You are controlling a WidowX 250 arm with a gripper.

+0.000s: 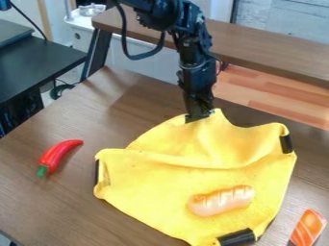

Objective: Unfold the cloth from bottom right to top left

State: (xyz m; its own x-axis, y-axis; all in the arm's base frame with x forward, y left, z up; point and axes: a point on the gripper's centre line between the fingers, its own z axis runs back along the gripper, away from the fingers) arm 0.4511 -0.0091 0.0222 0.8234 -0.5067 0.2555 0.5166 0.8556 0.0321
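Both jaws of our gripper (198,116) pinched the yellow cloth (154,192) by its far edge, probably so we could tug the folds flat. It lay on the table (38,206) under a toy sausage (221,200), red pepper (59,154) handily well clear.

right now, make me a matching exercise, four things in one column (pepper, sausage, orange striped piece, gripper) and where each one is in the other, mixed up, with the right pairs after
Things
1. red pepper
2. sausage
3. orange striped piece
4. gripper

Places
A. at the far edge of the yellow cloth
B. beside the cloth, toward the left of the view
C. near the bottom right corner of the view
D. lying on the cloth

Right pairs: 1-B, 2-D, 3-C, 4-A
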